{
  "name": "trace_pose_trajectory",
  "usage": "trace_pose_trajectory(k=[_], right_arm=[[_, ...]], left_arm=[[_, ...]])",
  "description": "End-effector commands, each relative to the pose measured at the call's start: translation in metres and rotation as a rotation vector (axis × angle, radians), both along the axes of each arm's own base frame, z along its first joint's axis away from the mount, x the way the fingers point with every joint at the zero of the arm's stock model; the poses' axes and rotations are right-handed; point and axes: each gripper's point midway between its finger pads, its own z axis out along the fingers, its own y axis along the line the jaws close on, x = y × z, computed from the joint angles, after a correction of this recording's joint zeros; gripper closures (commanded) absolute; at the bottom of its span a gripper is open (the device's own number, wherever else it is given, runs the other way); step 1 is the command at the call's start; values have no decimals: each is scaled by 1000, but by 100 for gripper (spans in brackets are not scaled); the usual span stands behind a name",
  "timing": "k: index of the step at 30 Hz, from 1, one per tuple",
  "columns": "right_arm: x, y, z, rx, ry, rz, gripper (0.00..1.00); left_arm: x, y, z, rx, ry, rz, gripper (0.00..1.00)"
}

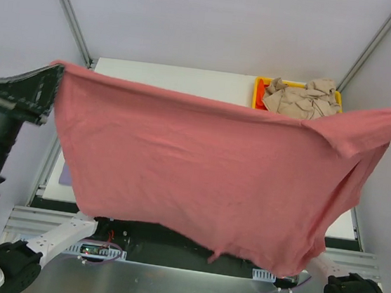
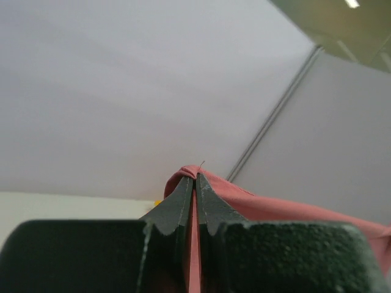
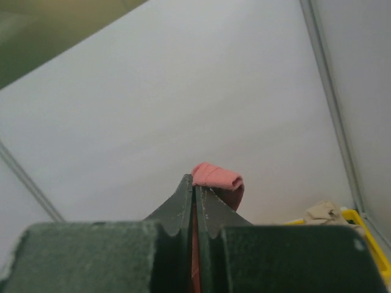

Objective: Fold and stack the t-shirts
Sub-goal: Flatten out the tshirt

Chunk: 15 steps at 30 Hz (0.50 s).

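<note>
A large dusty red-pink t-shirt (image 1: 207, 169) hangs spread in the air across the whole top view, held up by two corners. My left gripper (image 2: 195, 178) is shut on its left corner, with pink cloth (image 2: 269, 204) bunched over the fingertips and trailing off to the right. My right gripper (image 3: 195, 182) is shut on the other corner, a rolled pink hem (image 3: 218, 177) poking out past the tips; in the top view that gripper lies off the right edge. A crumpled beige t-shirt (image 1: 301, 98) lies in the yellow tray (image 1: 260, 90) at the back right.
The white table (image 1: 175, 79) shows only as a strip behind the hanging cloth. A lavender patch (image 1: 65, 173) peeks out at the left, under the shirt. White walls with metal posts (image 1: 69, 6) close in the cell.
</note>
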Motion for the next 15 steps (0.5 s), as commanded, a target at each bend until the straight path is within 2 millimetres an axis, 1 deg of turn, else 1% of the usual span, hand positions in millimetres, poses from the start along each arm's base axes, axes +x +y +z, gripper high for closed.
trace_pose_trajectory(k=[1,2,4,6,7,8,10,11,13,14,15], right_arm=[[99,-17,-31,-73,209,-245,100],[121,-16,-42,-92,259,-271,100],[163,-14,-70,-133,370,-323,100],[205,-10,-106,-175,488,-361,100],[226,-6,-128,-198,548,-372,100],[246,-2,-148,-219,592,-375,100],[283,5,-197,-254,682,-380,100],[298,7,-220,-263,718,-383,100],[327,9,-274,-261,813,-387,100],[341,12,-307,-266,878,-379,100],[352,13,-336,-273,935,-371,100]], left_arm=[[113,-12,-55,86,243,195,100],[133,-12,-71,99,298,240,100],[177,-16,-114,155,422,323,100],[220,-24,-162,227,553,382,100],[238,-27,-186,250,611,392,100],[257,-32,-216,279,680,390,100],[290,-39,-273,320,805,380,100],[303,-44,-307,335,881,363,100],[326,-47,-364,357,1004,351,100],[335,-45,-388,375,1050,363,100],[345,-45,-414,403,1102,374,100]])
